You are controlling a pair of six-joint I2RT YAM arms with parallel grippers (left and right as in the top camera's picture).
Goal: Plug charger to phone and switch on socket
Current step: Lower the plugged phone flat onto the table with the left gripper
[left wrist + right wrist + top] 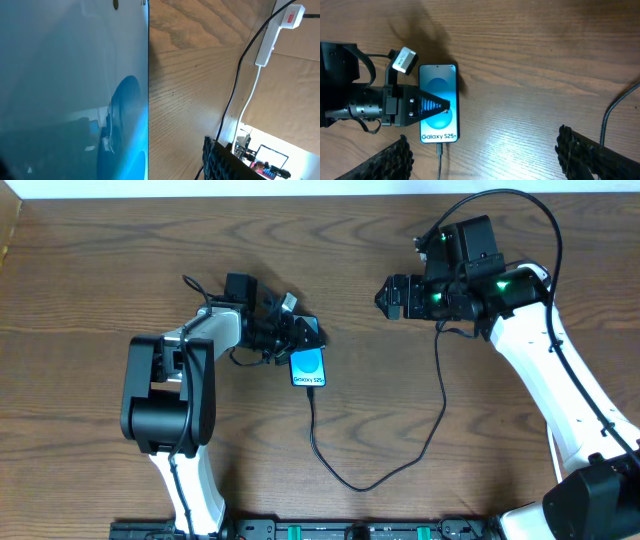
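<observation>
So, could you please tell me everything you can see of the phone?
The phone is a slim rectangular smartphone with a black frame and a lit blue-teal screen, glossy by the look of it, reading "Galaxy S25+" in black near its lower end. It lies flat, screen up, on the wooden table. The charger, a thin black cable, is plugged into its bottom edge. The left gripper reaches over the middle of the screen from one side; whether it touches the glass cannot be told.
</observation>
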